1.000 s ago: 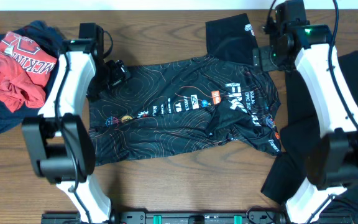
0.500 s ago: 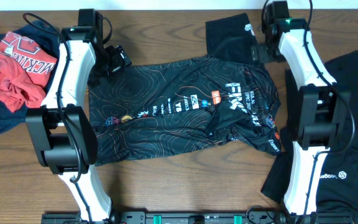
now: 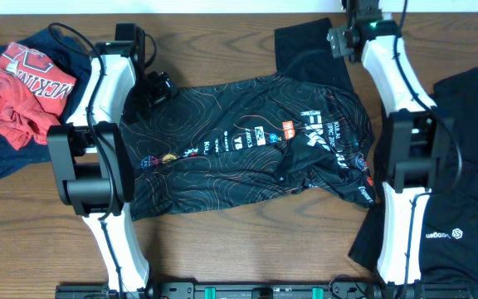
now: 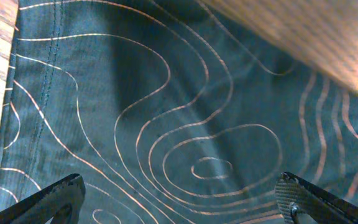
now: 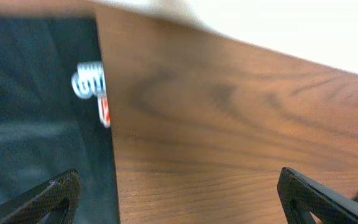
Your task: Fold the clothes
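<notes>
A black cycling jersey with thin contour lines and small logos lies spread flat across the middle of the table. One sleeve points toward the far edge. My left gripper hovers open over the jersey's far left corner. In the left wrist view its fingers frame bare contour-print fabric, with nothing between them. My right gripper is open at the sleeve's right edge. In the right wrist view it straddles the black sleeve hem and bare wood.
A heap of red and navy clothes lies at the far left. A plain black garment lies along the right side, partly under the right arm. The table's far edge runs just beyond the right gripper.
The right gripper has moved from the jersey's shoulder toward the far edge, to the sleeve's end. The left arm has drawn in and its gripper has shifted slightly. The jersey has not moved.
</notes>
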Action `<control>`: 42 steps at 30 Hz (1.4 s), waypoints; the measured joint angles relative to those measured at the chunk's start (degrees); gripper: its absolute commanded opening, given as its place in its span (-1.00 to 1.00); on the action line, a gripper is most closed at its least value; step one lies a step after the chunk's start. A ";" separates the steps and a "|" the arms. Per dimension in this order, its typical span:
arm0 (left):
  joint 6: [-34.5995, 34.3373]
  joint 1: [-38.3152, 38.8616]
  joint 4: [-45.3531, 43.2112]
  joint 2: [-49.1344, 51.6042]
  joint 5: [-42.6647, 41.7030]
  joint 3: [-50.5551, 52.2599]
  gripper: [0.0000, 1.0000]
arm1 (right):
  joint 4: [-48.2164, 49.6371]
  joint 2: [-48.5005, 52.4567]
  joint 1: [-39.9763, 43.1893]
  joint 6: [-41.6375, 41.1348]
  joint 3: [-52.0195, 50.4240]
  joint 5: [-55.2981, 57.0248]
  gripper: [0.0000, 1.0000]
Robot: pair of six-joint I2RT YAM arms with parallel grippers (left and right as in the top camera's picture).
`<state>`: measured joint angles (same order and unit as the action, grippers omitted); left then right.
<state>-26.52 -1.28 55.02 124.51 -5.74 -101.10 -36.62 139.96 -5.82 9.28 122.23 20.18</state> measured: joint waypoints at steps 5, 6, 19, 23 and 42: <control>0.00 -0.02 0.07 0.02 1.29 -0.09 0.98 | 0.42 6.12 -0.07 0.04 1.53 0.74 0.98; 0.00 -0.04 0.13 0.02 1.51 -0.09 0.97 | 0.26 6.62 -0.07 -0.11 1.53 0.70 0.98; -0.87 -0.79 -4.55 0.02 7.82 -0.13 0.96 | 1.64 8.28 -0.07 -0.02 3.43 1.11 0.98; -1.70 -1.88 -6.82 1.66 9.14 -0.42 0.96 | 1.03 8.39 -0.07 -0.85 3.74 0.87 0.98; -5.42 -2.75 -6.12 9.40 6.78 -4.20 -0.56 | -4.66 8.83 -2.05 -0.72 3.98 -0.44 -0.95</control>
<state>-31.94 -4.03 48.90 133.91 1.04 -105.30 -41.28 148.79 -7.88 8.56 126.21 19.75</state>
